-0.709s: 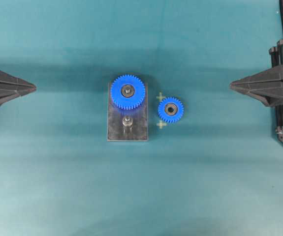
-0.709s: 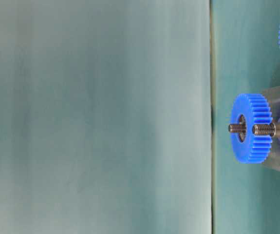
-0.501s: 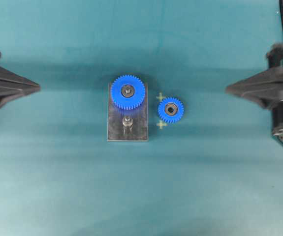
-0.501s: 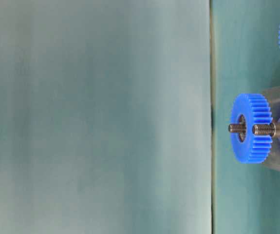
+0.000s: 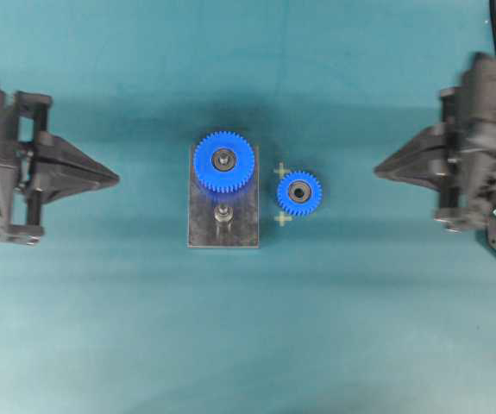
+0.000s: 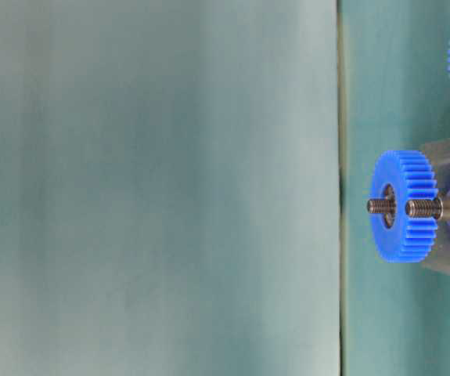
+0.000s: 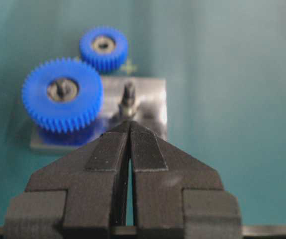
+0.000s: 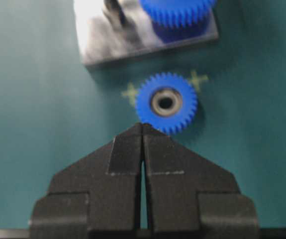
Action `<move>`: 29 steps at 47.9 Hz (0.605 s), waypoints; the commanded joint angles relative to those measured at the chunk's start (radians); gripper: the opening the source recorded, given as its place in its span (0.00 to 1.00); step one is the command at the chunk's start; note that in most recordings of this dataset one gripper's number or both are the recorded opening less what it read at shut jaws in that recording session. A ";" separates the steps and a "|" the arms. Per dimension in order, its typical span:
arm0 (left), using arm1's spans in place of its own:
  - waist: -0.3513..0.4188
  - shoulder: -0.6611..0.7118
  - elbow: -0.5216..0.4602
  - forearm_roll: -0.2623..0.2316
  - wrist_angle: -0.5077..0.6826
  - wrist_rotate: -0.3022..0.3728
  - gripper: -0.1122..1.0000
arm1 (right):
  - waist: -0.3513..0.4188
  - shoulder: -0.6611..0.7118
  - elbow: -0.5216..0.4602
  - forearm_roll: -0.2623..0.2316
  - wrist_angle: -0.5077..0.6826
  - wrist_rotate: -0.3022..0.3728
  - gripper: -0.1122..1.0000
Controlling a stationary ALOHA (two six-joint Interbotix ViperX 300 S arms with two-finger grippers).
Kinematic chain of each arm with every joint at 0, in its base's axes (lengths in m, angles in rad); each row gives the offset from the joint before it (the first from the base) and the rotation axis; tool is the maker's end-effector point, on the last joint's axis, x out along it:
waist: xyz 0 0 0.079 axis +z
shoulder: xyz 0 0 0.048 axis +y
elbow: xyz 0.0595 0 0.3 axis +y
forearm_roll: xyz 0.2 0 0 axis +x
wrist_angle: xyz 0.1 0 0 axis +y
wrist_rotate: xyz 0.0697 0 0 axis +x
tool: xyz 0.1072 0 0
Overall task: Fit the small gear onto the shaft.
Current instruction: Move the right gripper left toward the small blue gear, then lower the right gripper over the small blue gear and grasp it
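The small gear (image 5: 299, 192) lies flat on the teal mat, just right of the grey plate (image 5: 204, 228), between two pale cross marks; it also shows as the small gear (image 8: 166, 103) and the small gear (image 7: 103, 47). The shaft (image 5: 222, 212) stands bare on the plate's near half, also seen as the shaft (image 7: 128, 97) and the shaft (image 6: 428, 207). My left gripper (image 5: 116, 178) is shut and empty, well left of the plate. My right gripper (image 5: 377, 166) is shut and empty, right of the small gear, apart from it.
A larger blue gear (image 5: 223, 160) sits on the plate's far peg, close beside the shaft; it also shows as the larger gear (image 6: 403, 205). Two pale cross marks (image 5: 283, 219) flank the small gear. Teal mat surrounds the plate.
Both arms have moved inward toward the centre, the left one further. Their jaws stay shut. The gears and plate have not moved.
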 commanded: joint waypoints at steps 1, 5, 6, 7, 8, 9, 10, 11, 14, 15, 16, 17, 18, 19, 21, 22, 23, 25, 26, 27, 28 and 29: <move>-0.002 0.014 -0.031 0.002 0.006 0.000 0.10 | -0.034 0.083 -0.072 0.003 0.031 0.021 0.11; -0.005 0.020 -0.034 0.002 0.003 -0.002 0.10 | -0.060 0.164 -0.109 0.005 0.075 0.051 0.11; -0.005 0.021 -0.034 0.003 0.003 -0.002 0.10 | -0.066 0.184 -0.120 0.003 0.086 0.057 0.11; -0.005 0.023 -0.035 0.002 0.003 -0.002 0.10 | -0.072 0.204 -0.127 0.003 0.092 0.063 0.11; -0.005 0.023 -0.035 0.002 0.003 -0.002 0.10 | -0.075 0.222 -0.137 0.003 0.100 0.066 0.11; -0.005 0.026 -0.035 0.002 0.006 -0.002 0.10 | -0.077 0.241 -0.147 0.005 0.107 0.066 0.11; -0.005 0.026 -0.035 0.003 0.006 -0.002 0.10 | -0.078 0.259 -0.158 0.005 0.114 0.066 0.11; -0.005 0.028 -0.037 0.003 0.008 -0.002 0.10 | -0.081 0.276 -0.167 0.003 0.118 0.064 0.11; -0.008 0.029 -0.037 0.003 0.008 -0.002 0.10 | -0.084 0.325 -0.196 0.002 0.127 0.061 0.11; -0.009 0.028 -0.037 0.003 0.009 -0.002 0.10 | -0.084 0.341 -0.204 0.003 0.129 0.060 0.12; -0.009 0.028 -0.035 0.002 0.008 -0.002 0.10 | -0.086 0.362 -0.215 0.002 0.129 0.060 0.14; -0.011 0.029 -0.035 0.002 0.009 -0.002 0.10 | -0.087 0.376 -0.221 0.003 0.129 0.060 0.16; -0.011 0.028 -0.034 0.002 0.008 -0.002 0.10 | -0.087 0.388 -0.225 0.002 0.129 0.060 0.19; -0.011 0.028 -0.032 0.003 0.009 -0.002 0.10 | -0.089 0.402 -0.232 0.002 0.127 0.060 0.23; -0.011 0.029 -0.032 0.002 0.009 -0.002 0.10 | -0.089 0.426 -0.239 -0.002 0.126 0.066 0.33; -0.011 0.029 -0.032 0.003 0.009 -0.002 0.10 | -0.089 0.439 -0.242 -0.003 0.126 0.066 0.38; -0.011 0.029 -0.031 0.002 0.009 -0.002 0.10 | -0.089 0.453 -0.245 -0.005 0.126 0.066 0.44; -0.011 0.029 -0.032 0.002 0.008 -0.002 0.10 | -0.089 0.477 -0.252 -0.009 0.124 0.066 0.55; -0.011 0.029 -0.032 0.003 0.008 -0.002 0.10 | -0.089 0.486 -0.255 -0.011 0.124 0.064 0.61; -0.011 0.029 -0.032 0.002 0.008 -0.002 0.10 | -0.089 0.497 -0.258 -0.015 0.123 0.064 0.67; -0.011 0.029 -0.032 0.002 0.009 -0.002 0.10 | -0.087 0.508 -0.262 -0.018 0.121 0.063 0.73; -0.011 0.029 -0.032 0.002 0.008 -0.002 0.10 | -0.087 0.522 -0.267 -0.026 0.118 0.063 0.78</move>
